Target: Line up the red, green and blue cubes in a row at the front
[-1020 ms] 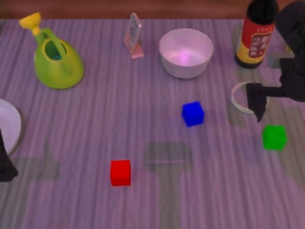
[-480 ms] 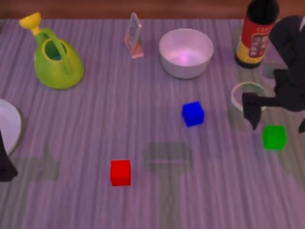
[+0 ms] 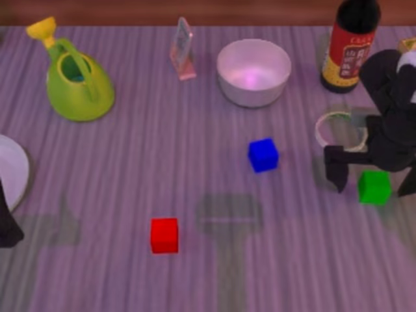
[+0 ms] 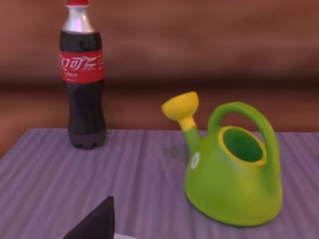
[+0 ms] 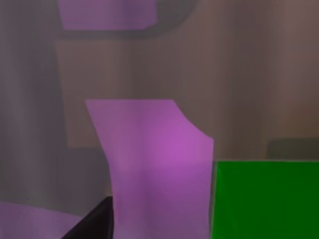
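Observation:
The green cube (image 3: 374,187) sits at the right of the table, and my right gripper (image 3: 372,177) hangs open over it with one dark finger on each side. Up close in the right wrist view, the green cube (image 5: 266,199) fills a corner beside one of the fingers (image 5: 94,224). Near the middle lies the blue cube (image 3: 263,155). The red cube (image 3: 164,234) rests nearer the front, left of centre. My left gripper (image 3: 6,227) is parked at the left edge, open and holding nothing.
At the back stand a lime-green watering can (image 3: 78,81), a pink stand (image 3: 183,49), a white bowl (image 3: 222,65) and a dark sauce bottle (image 3: 349,45). A white ring (image 3: 322,127) lies behind the right gripper. A white plate (image 3: 10,169) is at the left, and a cola bottle (image 4: 82,74) beyond it.
My right gripper has moved toward the front and come down, so its open fingers now stand either side of the green cube. The cubes and the left arm have not moved.

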Tool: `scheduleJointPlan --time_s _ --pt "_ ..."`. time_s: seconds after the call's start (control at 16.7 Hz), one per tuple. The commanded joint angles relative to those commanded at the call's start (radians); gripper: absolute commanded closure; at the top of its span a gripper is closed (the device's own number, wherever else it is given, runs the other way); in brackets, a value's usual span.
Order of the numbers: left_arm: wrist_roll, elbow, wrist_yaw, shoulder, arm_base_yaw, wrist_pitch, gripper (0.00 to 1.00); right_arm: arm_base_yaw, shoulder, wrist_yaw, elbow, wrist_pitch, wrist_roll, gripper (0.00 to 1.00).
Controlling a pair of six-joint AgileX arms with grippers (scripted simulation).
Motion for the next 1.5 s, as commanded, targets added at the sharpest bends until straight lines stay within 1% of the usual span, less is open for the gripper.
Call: scheduleJointPlan --time_s 0.06,0.84,0.9,1.32,1.5 --pt "0.000 0.000 0.000 0.000 0.000 0.000 0.00 0.000 0.000 0.000 0.000 0.000 0.000 0.00" --pt "0.000 0.000 0.000 0.000 0.000 0.000 0.00 0.000 0.000 0.000 0.000 0.000 0.000 0.98" --pt "0.000 0.000 0.000 0.000 0.000 0.000 0.00 0.000 0.000 0.000 0.000 0.000 0.000 1.00" --pt "0.000 0.000 0.000 0.000 0.000 0.000 0.00 0.000 0.000 0.000 0.000 0.000 0.000 1.00" --pt "0.000 0.000 0.000 0.000 0.000 0.000 0.00 -0.002 -0.023 0.005 0.019 -0.025 -0.002 1.00"
